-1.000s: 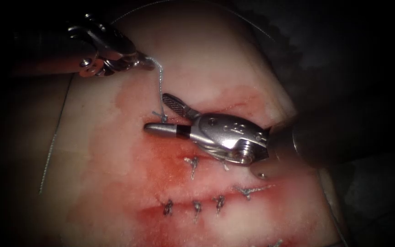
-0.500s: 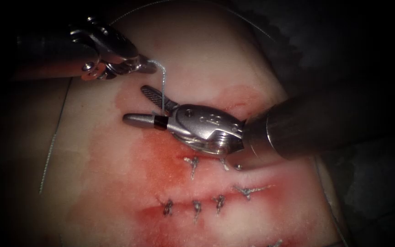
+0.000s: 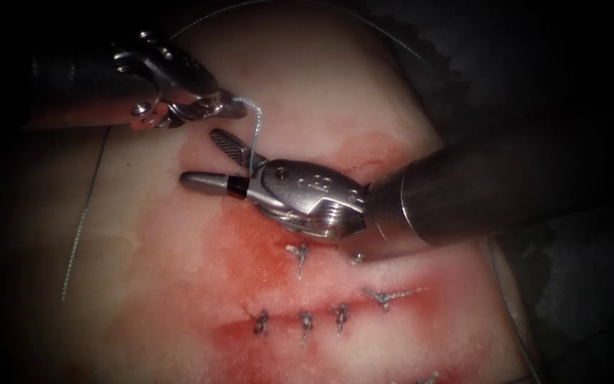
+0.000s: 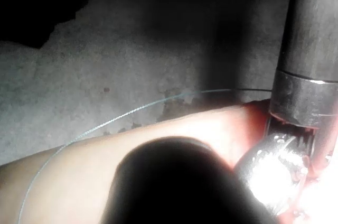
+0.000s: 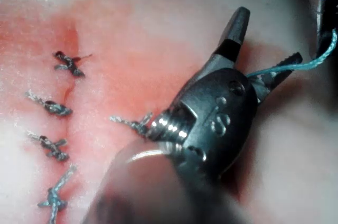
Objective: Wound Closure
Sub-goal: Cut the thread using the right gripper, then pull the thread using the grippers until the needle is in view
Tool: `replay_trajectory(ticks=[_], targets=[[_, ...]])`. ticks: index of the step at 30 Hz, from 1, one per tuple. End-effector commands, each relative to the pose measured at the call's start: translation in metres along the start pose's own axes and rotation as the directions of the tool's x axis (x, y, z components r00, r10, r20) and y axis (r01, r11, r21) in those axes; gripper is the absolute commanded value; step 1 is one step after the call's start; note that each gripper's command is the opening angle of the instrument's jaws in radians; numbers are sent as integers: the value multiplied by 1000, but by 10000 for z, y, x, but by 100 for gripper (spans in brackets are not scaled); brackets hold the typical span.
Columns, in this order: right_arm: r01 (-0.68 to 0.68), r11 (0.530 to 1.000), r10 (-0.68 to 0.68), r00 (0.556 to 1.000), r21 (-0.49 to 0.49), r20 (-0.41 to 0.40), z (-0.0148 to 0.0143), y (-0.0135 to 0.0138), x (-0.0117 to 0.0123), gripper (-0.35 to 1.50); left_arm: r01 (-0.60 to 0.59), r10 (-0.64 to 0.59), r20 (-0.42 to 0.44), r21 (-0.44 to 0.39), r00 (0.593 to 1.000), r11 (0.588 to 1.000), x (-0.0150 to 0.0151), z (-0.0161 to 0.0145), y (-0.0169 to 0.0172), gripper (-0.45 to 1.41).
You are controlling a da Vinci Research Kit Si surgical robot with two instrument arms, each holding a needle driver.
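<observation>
Two tools meet over the tissue (image 3: 179, 299), above the cut (image 3: 321, 313). Left tool (image 3: 232, 107) is clamped tight on the thread (image 3: 257, 131). Right tool (image 3: 214, 160) has its jaws apart, with the thread running down between them. Thread looks thin, pale and bendy, so I think it is light and slippery; best pinched near its end. Stitches (image 5: 55, 108) sit knotted along the cut.

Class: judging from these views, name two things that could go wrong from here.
1. The left hand holds the thread up; the right hand stands open around it, holding nothing. Closing there may cut too short: where the thread meets the tissue is hidden.
2. Its lower jaw lies close over the tissue and might nick it.
</observation>
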State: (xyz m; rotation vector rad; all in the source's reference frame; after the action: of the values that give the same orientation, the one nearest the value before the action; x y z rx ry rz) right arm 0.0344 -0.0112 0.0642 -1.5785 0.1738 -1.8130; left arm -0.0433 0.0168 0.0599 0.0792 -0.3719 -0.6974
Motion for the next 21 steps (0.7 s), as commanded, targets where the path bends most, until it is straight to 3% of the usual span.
replay_trajectory(ticks=[1,10,11,13,14,21], targets=[[-1,1000,1,1000,-2,3,6,3,3,93,-1,1,5,-1,1000,1000,-9,5,3,-45],[-42,999,42,999,-1,2,7,1,3,52,1,-1,5,0,1000,1000,-9,5,1,-45],[-54,999,54,999,-1,1,7,1,3,42,1,-1,5,0,1000,1000,-9,5,0,-45],[-125,992,125,992,0,-1,8,-1,3,-21,1,-1,5,0,1000,1000,-9,5,0,-45],[-131,991,131,991,0,-1,8,-2,3,-30,1,-1,5,0,1000,1000,-9,5,0,-45],[-172,985,172,985,-1,-2,7,-4,3,-35,-4,4,5,0,1000,1000,-9,5,0,-45]])
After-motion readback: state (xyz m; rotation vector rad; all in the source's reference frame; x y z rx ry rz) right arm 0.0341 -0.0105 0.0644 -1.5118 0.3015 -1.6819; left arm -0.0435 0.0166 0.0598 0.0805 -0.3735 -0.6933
